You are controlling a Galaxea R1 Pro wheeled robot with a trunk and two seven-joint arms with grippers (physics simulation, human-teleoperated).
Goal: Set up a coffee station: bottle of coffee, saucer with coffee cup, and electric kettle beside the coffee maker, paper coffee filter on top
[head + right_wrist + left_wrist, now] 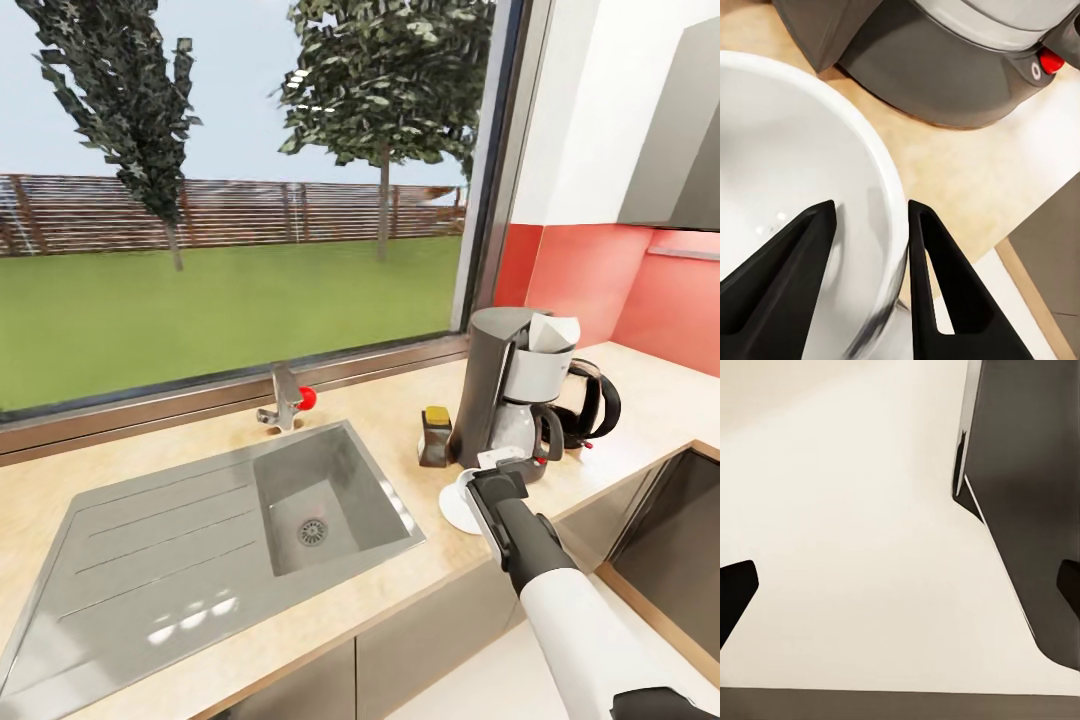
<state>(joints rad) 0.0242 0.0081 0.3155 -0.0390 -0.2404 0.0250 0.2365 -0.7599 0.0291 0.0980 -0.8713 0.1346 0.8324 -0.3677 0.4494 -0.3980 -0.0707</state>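
The right hand (pixel 870 247) straddles the saucer rim, fingers barely parted, at the coffee maker's (pixel 505 390) six o'clock.

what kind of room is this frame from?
A simulated home kitchen, most likely: a beige countertop with an inset steel sink under a garden window, a coffee maker and electric kettle by a red backsplash.

Steel sink (pixel 200 530), tap (pixel 285 400), window (pixel 240 180), possibly a hob (pixel 680 550)
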